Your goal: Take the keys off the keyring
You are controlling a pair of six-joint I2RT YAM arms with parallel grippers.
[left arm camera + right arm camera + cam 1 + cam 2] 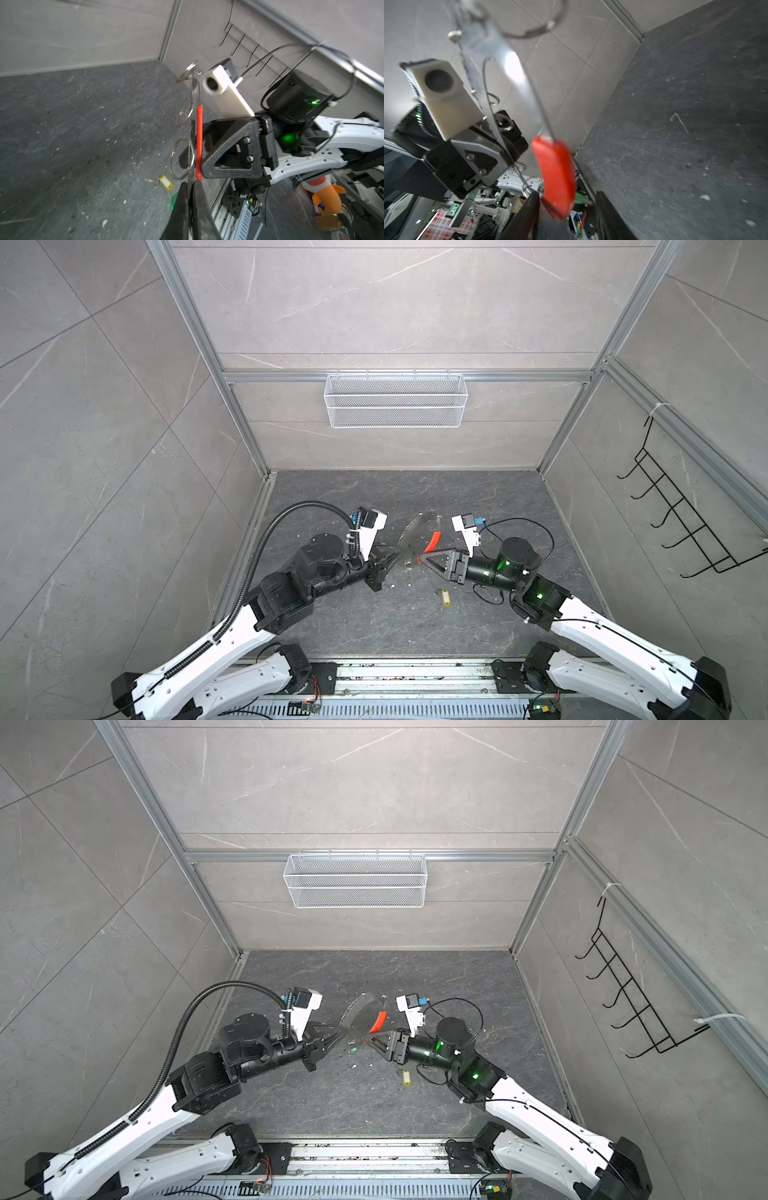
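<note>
The keyring (pixel 409 533) is held up in the air between both arms, blurred in both top views. Its red sleeve (pixel 432 542) (pixel 377 1022) (pixel 199 141) faces the right arm. My left gripper (pixel 395 558) (pixel 190 184) is shut on the hoop's metal band on the side opposite the sleeve. My right gripper (pixel 420 559) (pixel 568 195) stands open, with the blurred red sleeve (pixel 556 176) between its fingers. The yellow-tagged key (pixel 446 598) (pixel 165 182) lies loose on the floor. A green tag (pixel 174 200) (pixel 580 197) peeks from behind the fingers; I cannot tell whether it hangs on the hoop.
Small split rings (pixel 182 159) hang on the hoop. A white mesh basket (pixel 395 400) hangs on the back wall and a black hook rack (pixel 685 506) on the right wall. White crumbs dot the dark floor (pixel 374 614). A metal rail (pixel 415 676) runs along the front.
</note>
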